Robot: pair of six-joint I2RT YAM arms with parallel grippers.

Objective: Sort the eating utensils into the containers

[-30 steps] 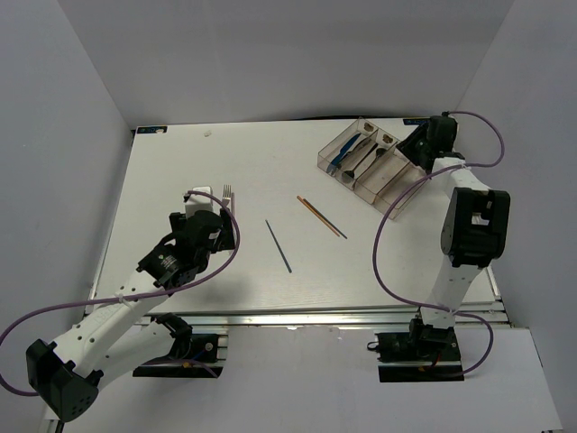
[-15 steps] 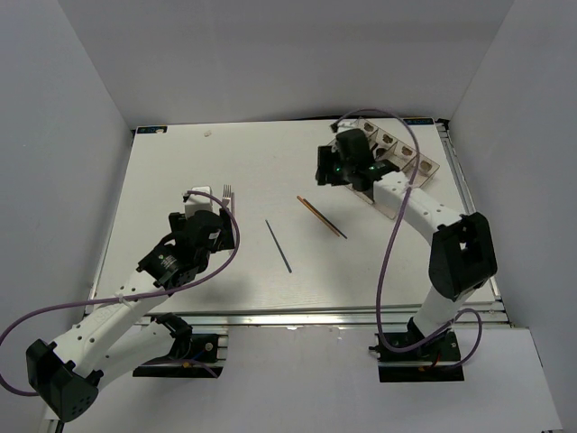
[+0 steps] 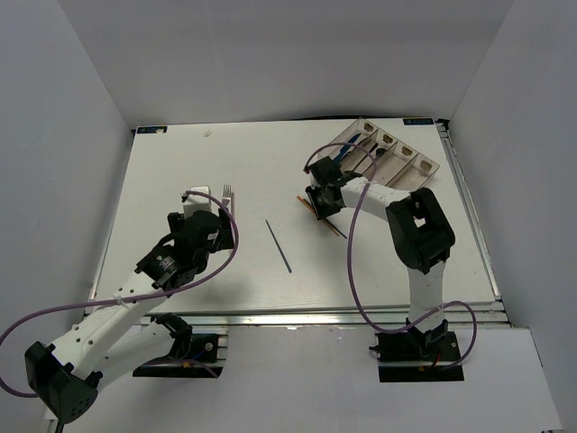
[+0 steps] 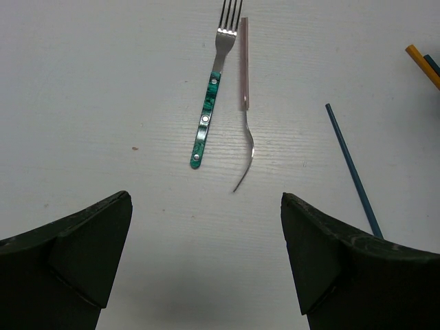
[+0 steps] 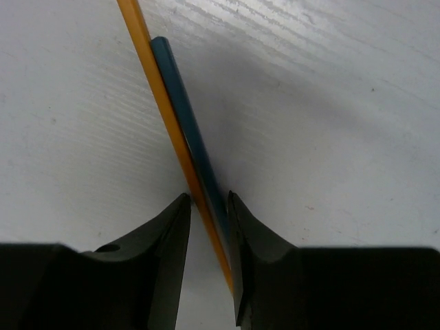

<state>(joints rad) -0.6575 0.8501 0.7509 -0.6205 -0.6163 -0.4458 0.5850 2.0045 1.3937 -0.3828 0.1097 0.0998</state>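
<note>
Orange and dark teal, two chopsticks lie side by side on the white surface (image 3: 180, 153), just off the near-left end of the clear bins (image 3: 424, 167). The right tool (image 5: 207, 206) is down over this pair, its fingers (image 5: 172, 234) set narrow, one on each side of the orange chopstick (image 5: 161, 103) and the teal chopstick (image 5: 180, 96). Whether the fingers actually press on the sticks cannot be told. Both sticks rest flat on the surface. Inside the bins some dark cutlery (image 3: 357, 144) shows, partly hidden by the right arm. Farther from the bins, toward the left arm, a single dark blue chopstick (image 3: 279, 245) lies alone. Well apart from the bins, across the surface, a teal-handled fork (image 4: 205, 124) lies with a slim silver piece with a pale pink handle (image 4: 243, 69) just beside it, the two nearly parallel. The left tool (image 4: 205, 199) hangs over the surface on the side of the fork handle away from the bins, spread wide and holding nothing.
</note>
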